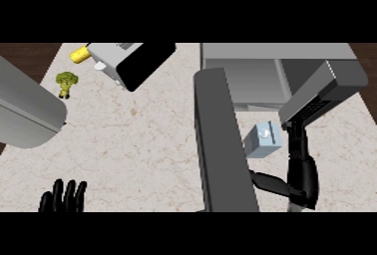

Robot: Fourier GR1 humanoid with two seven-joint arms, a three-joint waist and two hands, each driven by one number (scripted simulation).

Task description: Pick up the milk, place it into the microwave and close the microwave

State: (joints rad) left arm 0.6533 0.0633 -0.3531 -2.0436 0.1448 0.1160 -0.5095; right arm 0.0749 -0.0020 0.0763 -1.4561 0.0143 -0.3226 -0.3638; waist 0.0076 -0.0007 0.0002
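Counter point(140, 144) pale speckled stone, matt. Microwave point(250, 74) at 1 o'clock smooth grey metal look, door point(221, 144) dark matt. Milk point(263, 141) carton pale blue, papery. Hands black, slightly glossy plastic: left hand point(63, 198), right hand point(298, 169).

A pale marbled desk point(140, 144) carries a toaster point(117, 60), white and boxy with a black face, at its far edge. Just left of the toaster lies a yellow corn cob point(80, 53). Nearer than the corn cob, still left of the toaster, sits a green broccoli point(66, 82). Left of the broccoli, a large grey curved body point(26, 112) overhangs the desk's edge.
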